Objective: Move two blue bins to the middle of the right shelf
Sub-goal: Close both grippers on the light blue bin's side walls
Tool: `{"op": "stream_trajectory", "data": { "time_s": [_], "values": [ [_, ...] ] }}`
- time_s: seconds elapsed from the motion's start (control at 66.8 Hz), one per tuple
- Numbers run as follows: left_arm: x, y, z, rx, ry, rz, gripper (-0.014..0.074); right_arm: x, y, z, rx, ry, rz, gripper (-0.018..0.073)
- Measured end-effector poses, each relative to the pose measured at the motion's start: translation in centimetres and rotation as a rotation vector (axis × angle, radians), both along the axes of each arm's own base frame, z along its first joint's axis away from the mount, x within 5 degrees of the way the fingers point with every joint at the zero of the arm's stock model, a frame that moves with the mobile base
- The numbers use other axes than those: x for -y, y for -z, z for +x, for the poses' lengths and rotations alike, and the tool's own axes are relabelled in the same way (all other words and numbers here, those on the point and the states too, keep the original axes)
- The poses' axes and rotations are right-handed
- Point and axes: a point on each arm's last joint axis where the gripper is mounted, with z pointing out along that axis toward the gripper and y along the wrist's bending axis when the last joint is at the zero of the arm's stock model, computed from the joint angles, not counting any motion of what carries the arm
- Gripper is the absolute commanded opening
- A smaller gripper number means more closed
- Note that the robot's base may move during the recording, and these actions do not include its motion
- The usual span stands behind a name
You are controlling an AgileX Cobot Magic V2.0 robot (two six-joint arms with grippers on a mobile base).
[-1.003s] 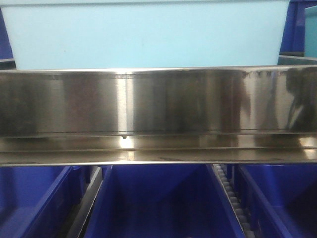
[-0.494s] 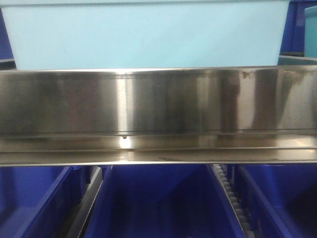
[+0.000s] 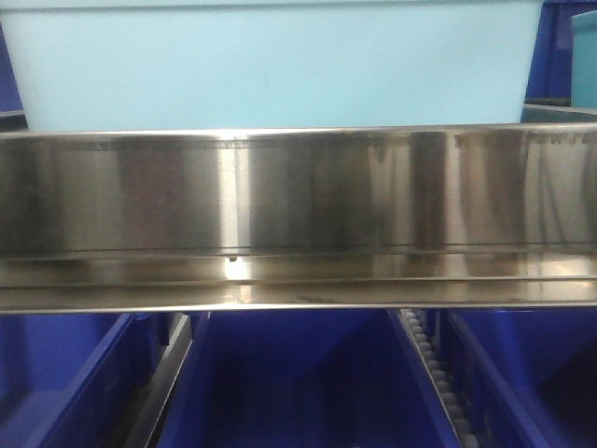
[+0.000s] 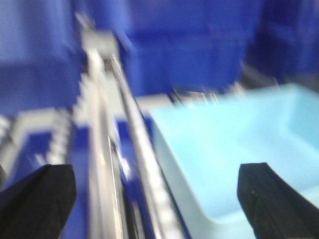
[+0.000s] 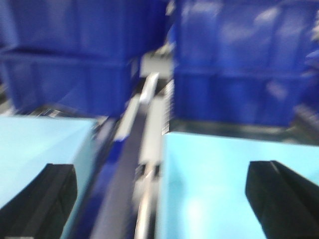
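In the front view one pale light-blue bin (image 3: 280,65) fills the top, standing on a steel shelf (image 3: 298,196); a sliver of a second pale bin (image 3: 586,84) shows at the far right. The left wrist view is blurred: my left gripper (image 4: 157,209) is open, its black fingertips (image 4: 37,199) far apart, straddling a shelf rail (image 4: 104,149) and the pale bin's left wall (image 4: 234,149). In the blurred right wrist view my right gripper (image 5: 159,204) is open over the gap between two pale bins, one left (image 5: 40,144) and one right (image 5: 224,184). Neither holds anything.
Dark royal-blue bins (image 3: 289,383) sit on the level below the steel shelf, with roller rails (image 3: 434,373) between them. More dark blue bins stand stacked behind the pale ones (image 4: 189,50) (image 5: 234,64). A metal divider rail (image 5: 144,124) runs between the two pale bins.
The pale bin and shelf hold their place in the front view. Only the dark reflections at the right end of the steel face have faded and shifted.
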Motion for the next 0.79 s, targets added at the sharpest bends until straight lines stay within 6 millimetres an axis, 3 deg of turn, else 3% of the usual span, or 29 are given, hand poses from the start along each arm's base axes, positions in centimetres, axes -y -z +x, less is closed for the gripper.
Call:
{"op": "stream_trajectory", "data": {
  "time_s": [0.269, 0.509, 0.658, 0.793],
  "values": [
    [4.4, -1.2, 5.9, -0.228, 0.048, 0.099, 0.0561, -5.3, -2.9, 6.8, -0.283, -0.232, -0.044, 0.0569],
    [7.1, -0.6, 11.0, -0.468, -0.021, 0.149, 0.0561, -8.6, -2.5, 13.3, -0.593, -0.243, -0.108, 0.0568],
    [8.8, 0.1, 13.7, -0.536, -0.04, 0.168, 0.0561, -9.5, -1.9, 16.0, -0.689, -0.21, -0.122, 0.0568],
    [10.0, 2.1, 16.4, -0.588, -0.084, 0.197, 0.0561, -10.4, -0.6, 18.2, -0.744, -0.19, -0.112, 0.0568]
  ]
}}
